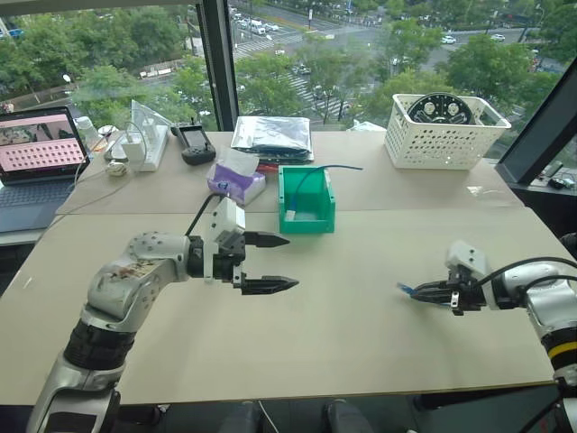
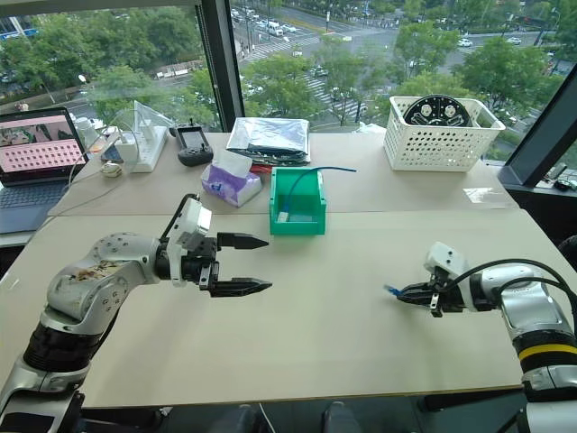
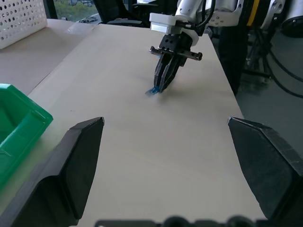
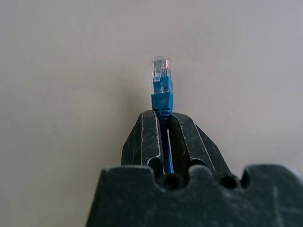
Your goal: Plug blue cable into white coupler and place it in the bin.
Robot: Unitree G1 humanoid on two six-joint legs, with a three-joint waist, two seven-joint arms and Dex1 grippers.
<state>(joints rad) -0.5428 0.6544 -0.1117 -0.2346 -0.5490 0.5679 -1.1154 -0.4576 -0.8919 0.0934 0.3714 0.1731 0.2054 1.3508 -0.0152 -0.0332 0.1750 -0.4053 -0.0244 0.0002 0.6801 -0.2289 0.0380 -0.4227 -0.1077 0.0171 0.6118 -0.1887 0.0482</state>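
The blue cable point(image 4: 162, 97) sits clamped between the shut fingers of the right gripper point(image 1: 416, 290), its clear plug poking past the tips, well right of the green bin point(image 1: 306, 200); a tissue pack point(image 1: 236, 179) lies just beside the bin; the left gripper point(image 1: 273, 262) hovers near it, fingers wide apart, empty.

We list by colour, placed from the bright green bin point(image 1: 306, 200): a light-blue cable point(image 4: 162, 94) with a clear plug, nearer and right; a white lattice basket point(image 1: 444, 133) behind right; a purple tissue pack point(image 1: 236, 181) just left; the pale beige table point(image 1: 361, 316) beneath.
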